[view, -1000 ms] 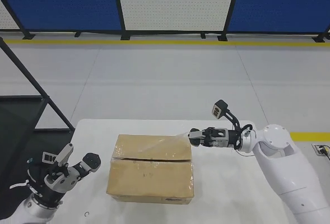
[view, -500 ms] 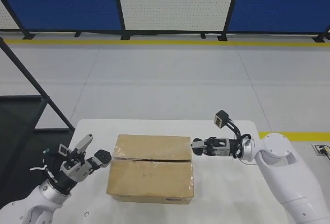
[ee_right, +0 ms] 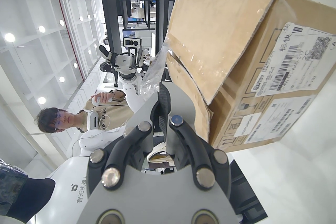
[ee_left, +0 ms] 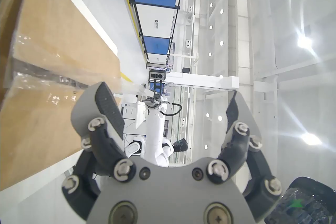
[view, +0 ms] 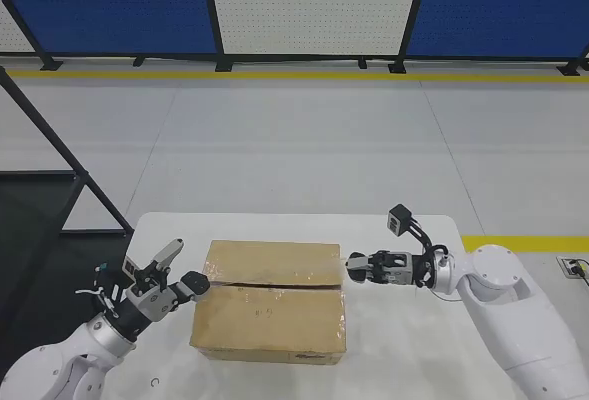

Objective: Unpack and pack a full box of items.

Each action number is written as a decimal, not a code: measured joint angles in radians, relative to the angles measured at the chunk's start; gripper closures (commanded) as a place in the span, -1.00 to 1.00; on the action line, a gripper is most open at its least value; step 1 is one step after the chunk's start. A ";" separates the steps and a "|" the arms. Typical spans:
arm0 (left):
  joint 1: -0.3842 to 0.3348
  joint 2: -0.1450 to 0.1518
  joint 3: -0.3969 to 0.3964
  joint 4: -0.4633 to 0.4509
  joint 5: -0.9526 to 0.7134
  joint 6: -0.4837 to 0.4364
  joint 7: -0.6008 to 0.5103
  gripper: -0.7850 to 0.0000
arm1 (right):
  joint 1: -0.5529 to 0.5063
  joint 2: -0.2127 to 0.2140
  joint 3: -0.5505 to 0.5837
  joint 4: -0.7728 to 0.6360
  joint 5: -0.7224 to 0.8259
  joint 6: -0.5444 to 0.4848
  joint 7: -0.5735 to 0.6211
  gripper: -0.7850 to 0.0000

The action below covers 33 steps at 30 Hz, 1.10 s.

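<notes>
Grey right tool [ee_right: 161, 93] has its fingers pressed together on a crumpled strip of clear tape [ee_right: 151, 70], which runs from the fingertips over the cardboard box [view: 269, 300] toward the left end of its seam. This tool [view: 354, 266] sits just off the right end of the box, level with its top. The left tool [view: 182, 268] hangs just beside the box's left end with its fingers [ee_left: 106, 101] spread wide and nothing between them; whether the nearer finger touches the cardboard cannot be told. The box stands on the white worktop [view: 404, 340], its top flaps shut and glossy tape across the seam. Printed labels [ee_right: 291, 62] cover its right end face.
</notes>
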 measured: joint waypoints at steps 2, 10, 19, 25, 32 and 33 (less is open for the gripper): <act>-0.004 -0.001 0.008 0.003 -0.006 0.014 0.037 -1.00 | -0.005 0.002 0.004 0.002 0.000 -0.002 0.002 1.00; -0.074 -0.003 0.085 0.023 0.033 0.125 0.139 -1.00 | -0.020 0.010 0.011 -0.006 -0.021 0.010 0.002 1.00; -0.129 -0.004 0.147 0.078 0.064 0.180 0.176 -1.00 | -0.019 0.014 -0.002 -0.018 -0.046 0.030 0.008 1.00; -0.162 -0.005 0.190 0.116 0.092 0.203 0.185 -1.00 | -0.016 0.015 -0.006 -0.018 -0.049 0.033 0.010 1.00; -0.186 -0.009 0.213 0.144 0.085 0.202 0.205 -1.00 | -0.014 0.017 -0.008 -0.018 -0.052 0.038 0.006 1.00; -0.189 -0.009 0.215 0.149 0.083 0.203 0.208 -1.00 | -0.014 0.018 -0.008 -0.017 -0.052 0.038 0.005 1.00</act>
